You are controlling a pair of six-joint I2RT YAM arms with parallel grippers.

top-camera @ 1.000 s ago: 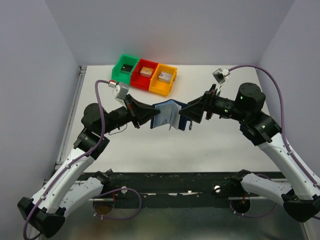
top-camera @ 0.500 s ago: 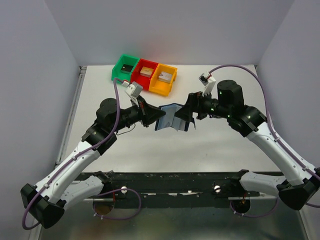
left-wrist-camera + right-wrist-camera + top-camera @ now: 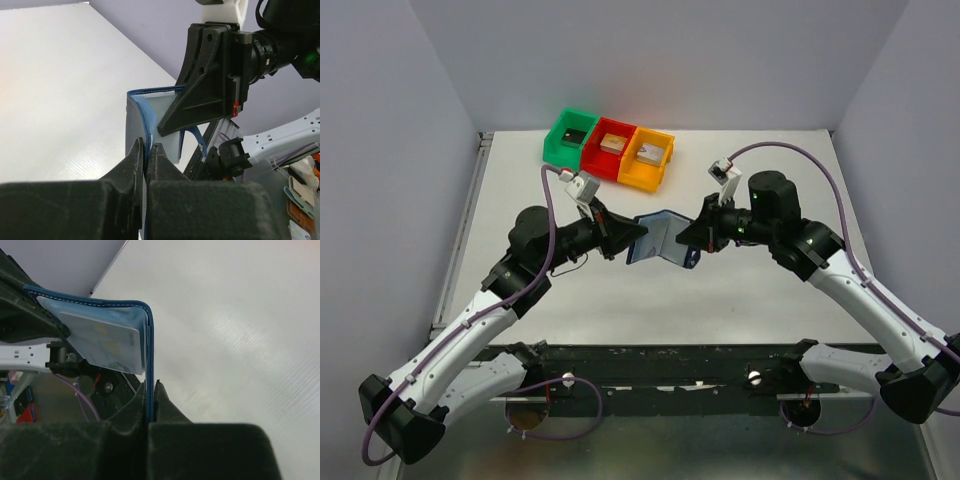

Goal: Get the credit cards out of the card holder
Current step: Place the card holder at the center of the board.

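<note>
Left gripper (image 3: 146, 152) and right gripper (image 3: 151, 390) each clamp their jaws on opposite flaps of the card holder (image 3: 655, 238), spreading it, probably to expose the pocketed credit cards (image 3: 106, 342).

The card holder (image 3: 656, 238) hangs between the two sets of jaws: left gripper (image 3: 628, 241) nipping its left flap, right gripper (image 3: 687, 240) nipping the right, covers bent into a V. Beyond the jaws, well apart — green bin (image 3: 570, 135), red bin (image 3: 610, 149), orange bin (image 3: 648, 160), side by side.
</note>
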